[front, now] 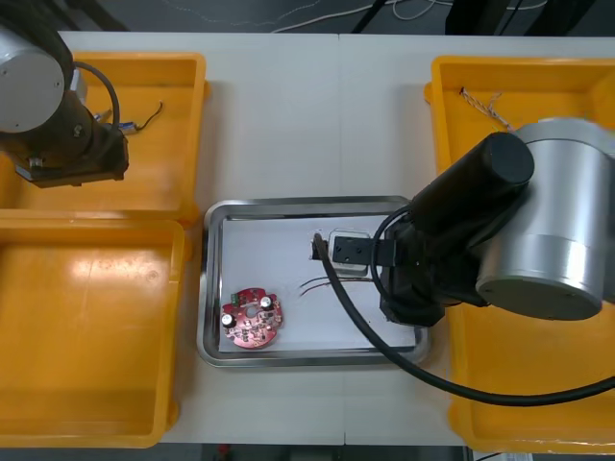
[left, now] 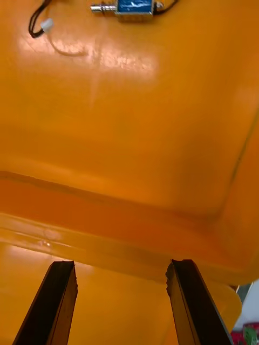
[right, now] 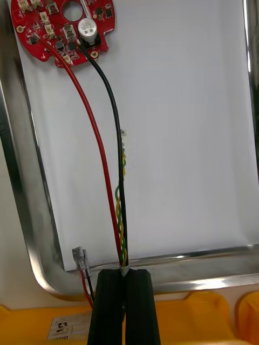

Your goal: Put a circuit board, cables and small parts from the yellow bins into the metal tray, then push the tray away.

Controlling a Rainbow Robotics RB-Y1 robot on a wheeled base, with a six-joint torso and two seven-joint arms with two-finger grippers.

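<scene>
Right gripper (right: pixel 123 276) is clamped nearly shut on the twisted green and yellow cable (right: pixel 122 226), over the near rim of the metal tray (right: pixel 21 215), which is white inside. The cable runs straight out from the fingertips across the tray floor, and its far end has a small pale plug that is hard to make out. The red circuit board (right: pixel 59 27) lies at the tray end farthest from this gripper and is partly cut off at the picture edge. A red lead (right: pixel 89 124) and a black lead (right: pixel 114 124) reach out from the fingers, their ends loose above the tray. The black one crosses over the twisted cable, and a clear connector (right: pixel 79 254) shows over the tray rim just beside the fingers. An orange bin wall (right: pixel 189 318) sits behind the fingers. In the front view the right arm covers the tray's right side and part of the near right yellow bin (front: pixel 538 384), and the right gripper is mostly hidden under it. The far right bin (front: pixel 452 96) holds a twisted cable (front: pixel 485 104) whose colour is unclear. Left gripper (left: pixel 120 264) is spread wide and holds nothing, above the wall of the far left bin (front: pixel 183 134). A small metal part (left: pixel 129 6) and a black cable (left: pixel 38 24) lie well beyond its fingertips, both cut off at the edge. The table (front: pixel 288 125) is bare past the tray.
</scene>
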